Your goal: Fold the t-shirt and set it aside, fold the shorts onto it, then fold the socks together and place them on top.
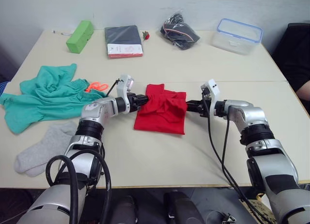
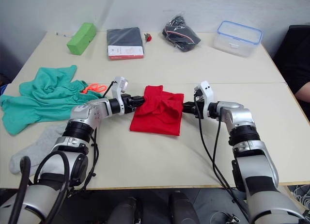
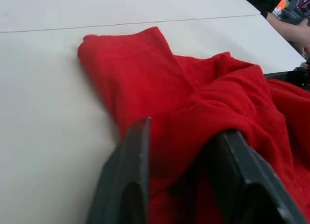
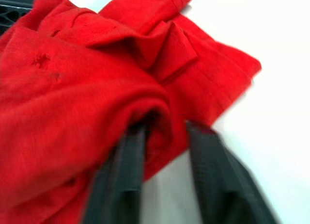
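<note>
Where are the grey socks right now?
In the left eye view the socks lie on the table's front left corner, just in front of the teal shorts and left of the robot's left arm.

One red t-shirt (image 1: 161,110), one pair of teal shorts (image 1: 46,95) and two grey socks (image 1: 42,149) lie on the worktop (image 1: 193,64). Along the far edge sit one green block (image 1: 80,36), one dark flat packet (image 1: 124,41), one black bundle (image 1: 179,34) and one clear plastic box (image 1: 239,36).
</note>
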Robot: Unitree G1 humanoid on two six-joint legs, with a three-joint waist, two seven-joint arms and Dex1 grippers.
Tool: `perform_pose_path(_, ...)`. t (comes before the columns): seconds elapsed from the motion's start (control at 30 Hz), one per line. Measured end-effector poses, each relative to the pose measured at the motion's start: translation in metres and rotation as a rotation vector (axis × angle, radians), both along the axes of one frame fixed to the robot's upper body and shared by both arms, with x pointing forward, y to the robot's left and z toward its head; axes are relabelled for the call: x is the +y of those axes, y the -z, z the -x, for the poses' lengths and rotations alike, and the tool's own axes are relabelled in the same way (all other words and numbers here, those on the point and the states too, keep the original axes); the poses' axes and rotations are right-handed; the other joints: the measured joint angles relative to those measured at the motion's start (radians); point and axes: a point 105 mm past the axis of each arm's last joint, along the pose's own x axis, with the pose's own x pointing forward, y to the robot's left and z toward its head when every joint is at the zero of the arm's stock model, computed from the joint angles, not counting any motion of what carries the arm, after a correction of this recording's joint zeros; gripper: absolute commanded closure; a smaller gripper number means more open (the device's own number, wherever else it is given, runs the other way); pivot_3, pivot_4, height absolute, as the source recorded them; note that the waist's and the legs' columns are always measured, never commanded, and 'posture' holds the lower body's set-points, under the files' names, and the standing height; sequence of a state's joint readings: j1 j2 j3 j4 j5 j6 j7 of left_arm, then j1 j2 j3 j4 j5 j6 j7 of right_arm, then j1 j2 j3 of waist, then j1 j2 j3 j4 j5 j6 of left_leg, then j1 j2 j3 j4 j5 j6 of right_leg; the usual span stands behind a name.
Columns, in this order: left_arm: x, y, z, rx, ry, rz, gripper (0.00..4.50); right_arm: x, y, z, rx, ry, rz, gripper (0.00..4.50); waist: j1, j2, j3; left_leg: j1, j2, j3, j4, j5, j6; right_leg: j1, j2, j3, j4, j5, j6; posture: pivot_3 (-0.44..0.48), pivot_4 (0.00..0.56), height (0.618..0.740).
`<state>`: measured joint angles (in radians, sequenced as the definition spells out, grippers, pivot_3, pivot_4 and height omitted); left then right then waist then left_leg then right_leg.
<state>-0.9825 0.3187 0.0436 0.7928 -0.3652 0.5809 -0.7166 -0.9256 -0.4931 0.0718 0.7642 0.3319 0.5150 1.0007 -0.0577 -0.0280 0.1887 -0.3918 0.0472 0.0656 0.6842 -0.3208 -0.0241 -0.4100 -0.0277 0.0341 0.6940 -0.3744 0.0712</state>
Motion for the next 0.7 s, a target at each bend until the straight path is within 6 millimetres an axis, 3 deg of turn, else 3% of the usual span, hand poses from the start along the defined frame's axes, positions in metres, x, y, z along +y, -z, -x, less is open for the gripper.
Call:
perform_pose_path(0.1, 0.012, -0.011, 0.001, -0.019, -0.011, 0.022, 0.93, -0.008, -0.017, 0.002, -0.063, -0.003, 0.027, 0.85, -0.001, 0.0, 0.0, -0.001, 0.0, 0.0, 0.0, 0.0, 0.0, -0.001, 0.0, 0.0, 0.0, 0.0, 0.0, 0.0, 0.15, 0.74)
perform_pose_path(0.17, 0.024, -0.032, 0.006, -0.073, 0.004, 0.049, 0.32, -0.017, -0.029, 0.007, -0.126, -0.008, 0.061, 0.17, 0.0, 0.0, 0.0, -0.002, 0.0, 0.0, -0.001, 0.0, 0.0, -0.002, 0.0, 0.0, 0.001, 0.0, 0.0, 0.0, 0.15, 0.74)
perform_pose_path(0.2, 0.03, -0.047, 0.012, -0.119, 0.027, 0.057, 0.03, -0.023, -0.033, 0.013, -0.171, -0.019, 0.09, 0.0, 0.001, 0.0, 0.0, -0.002, 0.0, 0.0, -0.002, 0.0, 0.0, -0.002, 0.0, 0.0, 0.001, 0.0, 0.0, 0.0, 0.15, 0.74)
perform_pose_path(0.23, 0.039, -0.064, 0.022, -0.186, 0.058, 0.048, 0.03, -0.029, -0.036, 0.022, -0.223, -0.033, 0.137, 0.0, 0.001, 0.0, 0.0, -0.002, 0.0, -0.001, -0.002, 0.0, -0.001, -0.002, 0.0, 0.0, 0.0, 0.0, 0.0, 0.0, 0.15, 0.74)
perform_pose_path(0.33, 0.049, -0.081, 0.042, -0.295, 0.113, -0.021, 0.03, -0.036, -0.037, 0.034, -0.324, -0.063, 0.234, 0.0, 0.001, 0.0, 0.0, -0.001, 0.0, 0.0, -0.001, 0.0, -0.001, -0.001, 0.0, 0.0, -0.001, 0.0, 0.0, 0.0, 0.15, 0.74)
perform_pose_path(0.4, 0.047, -0.069, 0.066, -0.367, 0.22, -0.188, 0.03, -0.027, -0.038, 0.053, -0.436, -0.16, 0.29, 0.0, 0.001, 0.0, 0.0, 0.001, 0.0, 0.0, -0.002, 0.0, -0.001, 0.001, 0.001, 0.001, -0.004, 0.0, 0.0, 0.0, 0.15, 0.74)
perform_pose_path(0.53, 0.047, -0.008, 0.106, -0.372, 0.435, -0.507, 0.03, -0.005, -0.029, 0.101, -0.587, -0.409, 0.359, 0.0, 0.003, 0.0, 0.0, 0.003, 0.0, 0.0, -0.002, 0.0, -0.001, 0.003, 0.001, 0.002, -0.005, 0.0, 0.0, 0.0, 0.15, 0.74)
perform_pose_path(0.63, 0.043, 0.019, 0.123, -0.398, 0.542, -0.63, 0.03, 0.011, -0.012, 0.125, -0.694, -0.568, 0.442, 0.0, 0.005, 0.0, 0.0, 0.004, 0.0, 0.0, -0.002, 0.001, 0.001, 0.005, 0.001, 0.002, -0.006, 0.0, 0.0, 0.0, 0.15, 0.74)
perform_pose_path(0.7, 0.04, 0.023, 0.123, -0.444, 0.556, -0.679, 0.03, 0.019, 0.002, 0.13, -0.761, -0.642, 0.528, 0.0, 0.005, 0.0, 0.0, 0.005, -0.001, 0.0, -0.002, 0.001, 0.003, 0.006, 0.001, 0.002, -0.006, 0.0, 0.0, 0.0, 0.15, 0.74)
